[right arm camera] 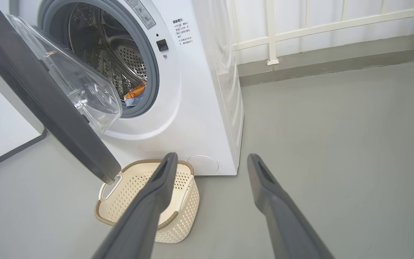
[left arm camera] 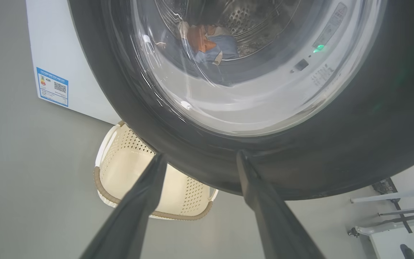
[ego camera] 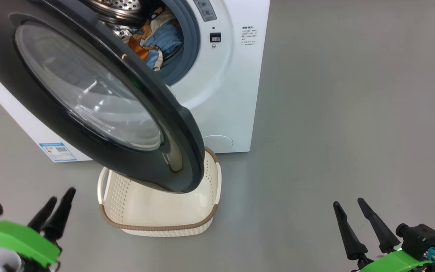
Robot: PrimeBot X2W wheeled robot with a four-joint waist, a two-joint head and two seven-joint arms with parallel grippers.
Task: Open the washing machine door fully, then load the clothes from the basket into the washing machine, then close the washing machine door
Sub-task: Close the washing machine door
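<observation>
Though the washing machine (ego camera: 225,94) stands loaded, the washing machine door (ego camera: 89,87) hangs half-swung: stiff, likely heavy and slick, best pushed at its free rim, five o'clock. The basket (ego camera: 164,227) sits bare at its six o'clock. Left end effector (ego camera: 62,194) and right end effector (ego camera: 349,202) gape empty. The clothes (ego camera: 161,41), soft, lie in the drum (ego camera: 115,7) at twelve.
</observation>
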